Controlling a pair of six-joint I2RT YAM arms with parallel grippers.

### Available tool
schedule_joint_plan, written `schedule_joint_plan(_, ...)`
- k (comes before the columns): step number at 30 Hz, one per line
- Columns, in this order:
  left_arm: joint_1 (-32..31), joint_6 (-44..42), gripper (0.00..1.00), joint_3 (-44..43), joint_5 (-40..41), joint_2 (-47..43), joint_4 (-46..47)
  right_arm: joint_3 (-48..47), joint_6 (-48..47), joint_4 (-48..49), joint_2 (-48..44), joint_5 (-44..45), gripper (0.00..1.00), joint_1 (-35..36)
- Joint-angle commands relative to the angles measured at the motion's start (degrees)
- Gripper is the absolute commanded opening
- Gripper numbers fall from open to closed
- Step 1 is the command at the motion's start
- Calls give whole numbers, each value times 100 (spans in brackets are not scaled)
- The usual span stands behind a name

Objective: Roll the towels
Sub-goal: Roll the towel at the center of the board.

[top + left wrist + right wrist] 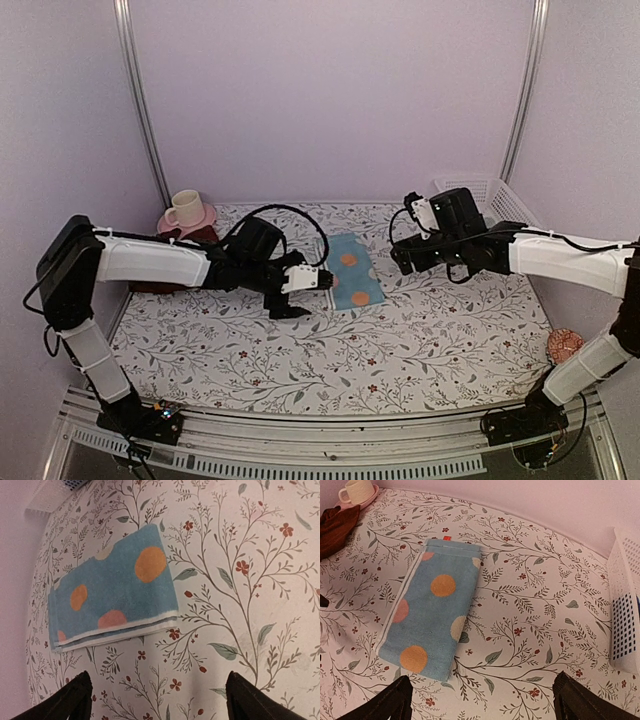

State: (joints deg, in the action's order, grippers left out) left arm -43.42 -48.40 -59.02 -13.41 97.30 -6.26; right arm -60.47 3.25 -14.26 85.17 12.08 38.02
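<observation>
Gaping left pincer hovers beside flat blue towel.

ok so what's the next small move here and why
Probably lower the left end effector toward the near striped edge of the blue towel. The towel lies flat and unrolled just ahead of the open fingers, and neither arm is touching it.

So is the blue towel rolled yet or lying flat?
Flat, not rolled. The blue towel lies as a folded rectangle on the floral cloth, its layered edges showing.
</observation>
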Motion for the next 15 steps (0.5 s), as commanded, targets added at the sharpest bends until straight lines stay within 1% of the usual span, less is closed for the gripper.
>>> schedule_joint_plan(1, -397, -403, 91, -503, 849, 644, 178, 376, 304, 354, -602, 140, 99, -57)
schedule_joint_plan(3, -485, -456, 86, -748, 1057, 975, 182, 489, 346, 371, -806, 170, 99, -62)
schedule_joint_plan(4, -519, -482, 85, -860, 1157, 1128, 178, 526, 372, 367, -882, 160, 99, -65)
schedule_joint_plan(9, -595, -610, 76, -1279, 1231, 1785, 126, 744, 503, 367, -1256, 107, 99, -64)
schedule_joint_plan(15, -753, -694, 72, -1428, 1459, 2201, 147, 961, 576, 331, -1483, 136, 99, -64)
